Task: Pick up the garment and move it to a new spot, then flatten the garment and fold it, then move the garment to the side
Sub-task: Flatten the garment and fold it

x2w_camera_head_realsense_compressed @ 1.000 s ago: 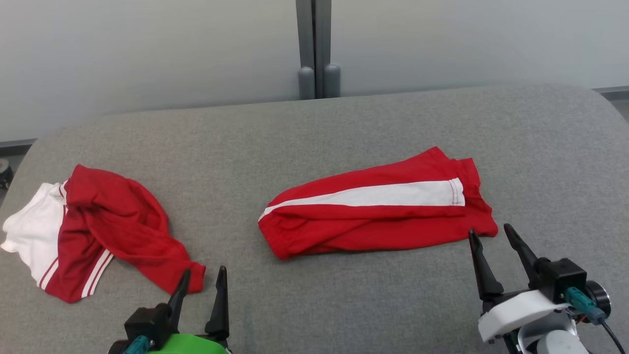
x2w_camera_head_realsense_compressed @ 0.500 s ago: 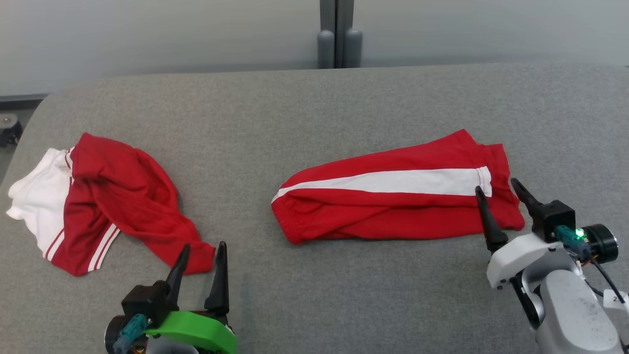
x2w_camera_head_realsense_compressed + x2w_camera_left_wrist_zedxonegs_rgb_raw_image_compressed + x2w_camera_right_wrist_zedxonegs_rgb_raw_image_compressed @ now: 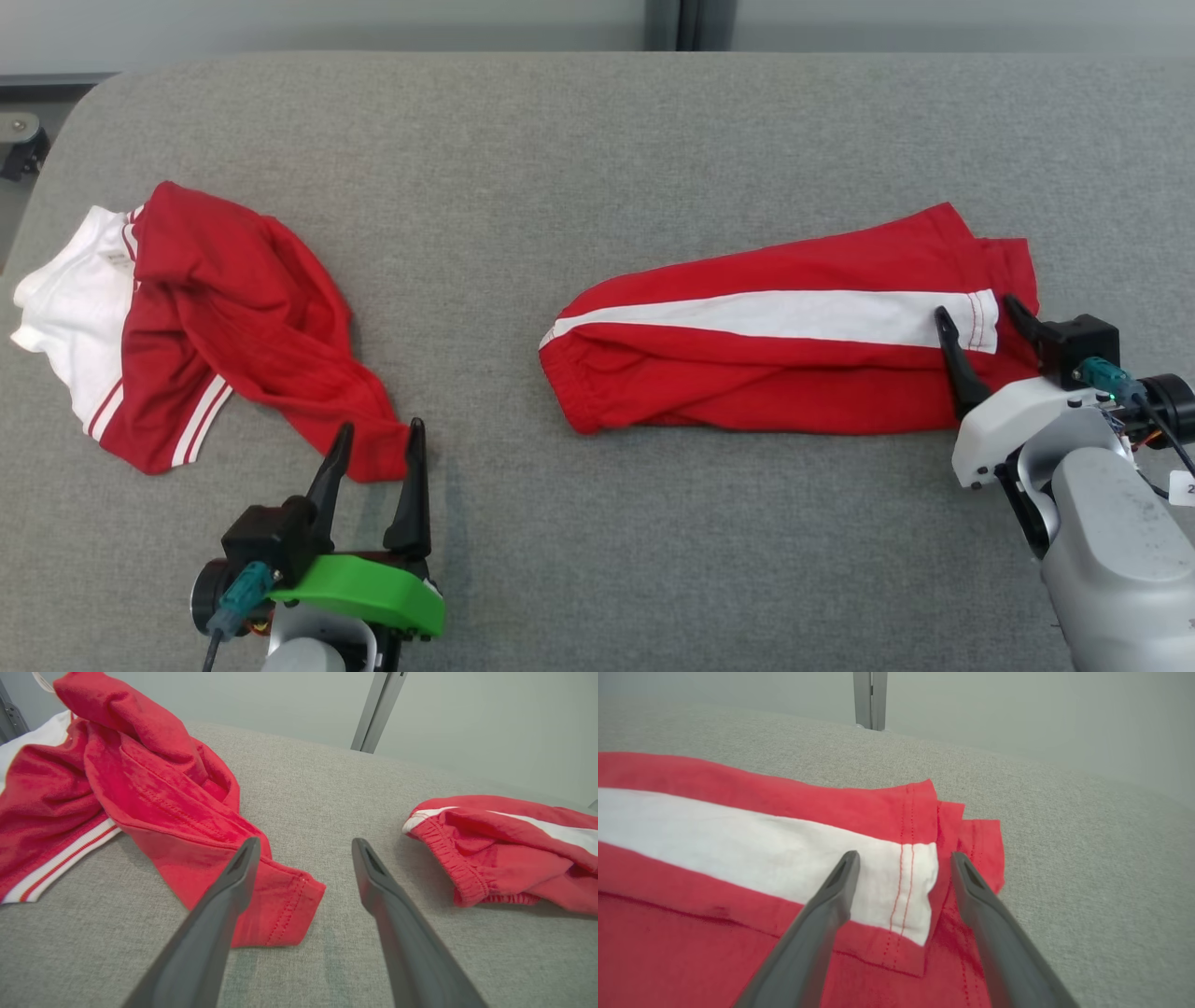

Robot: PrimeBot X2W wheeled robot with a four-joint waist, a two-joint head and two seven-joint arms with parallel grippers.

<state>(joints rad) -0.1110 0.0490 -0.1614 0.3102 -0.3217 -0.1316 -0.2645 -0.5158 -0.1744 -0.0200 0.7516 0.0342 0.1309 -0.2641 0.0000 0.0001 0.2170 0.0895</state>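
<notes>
Red shorts [image 3: 747, 373] lie on grey fabric [image 3: 579, 168]; right jaws gape over their hem [image 3: 908, 877], perhaps touching; left jaws released.

We see a red garment [image 3: 747, 401] with one broad white stripe at three o'clock, a red top [image 3: 233, 317] with a white panel and thin white bands at nine o'clock, mottled grey upholstery [image 3: 523, 168] beneath, and black-fingered grippers, the left gripper [image 3: 378, 429] green-mounted, the right gripper [image 3: 976, 308] white-mounted.

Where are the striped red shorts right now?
Head view: the red shorts lie right of centre on the grey surface, hem end at the open right pincer.
</notes>
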